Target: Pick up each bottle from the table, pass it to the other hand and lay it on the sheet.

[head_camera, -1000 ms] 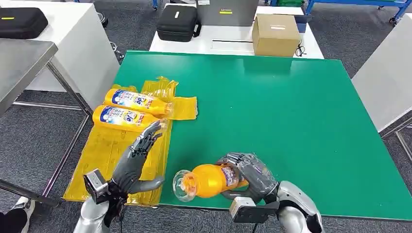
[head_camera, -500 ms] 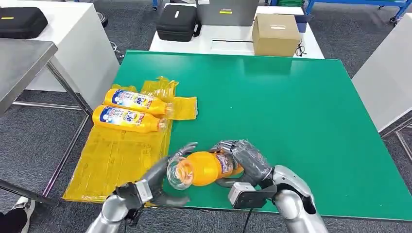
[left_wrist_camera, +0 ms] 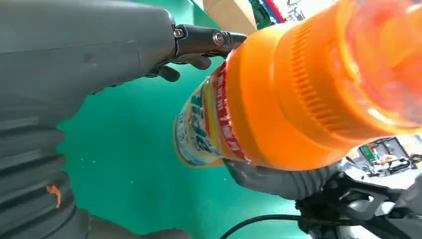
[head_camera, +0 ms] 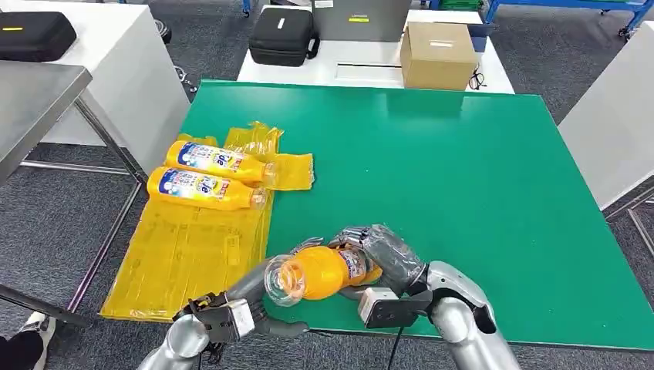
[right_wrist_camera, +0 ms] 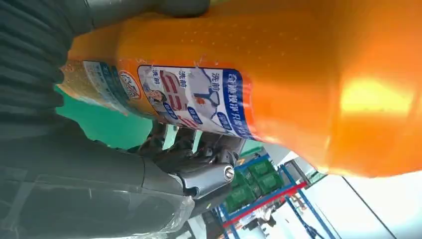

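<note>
Orange bottle (head_camera: 320, 272) clasped in the right hand (head_camera: 383, 260), neck end between the left hand's (head_camera: 258, 287) spread fingers.

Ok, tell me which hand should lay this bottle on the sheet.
Left. The yellow sheet lies on the left hand's side, and that hand is already at the orange bottle that the right hand grips.
</note>
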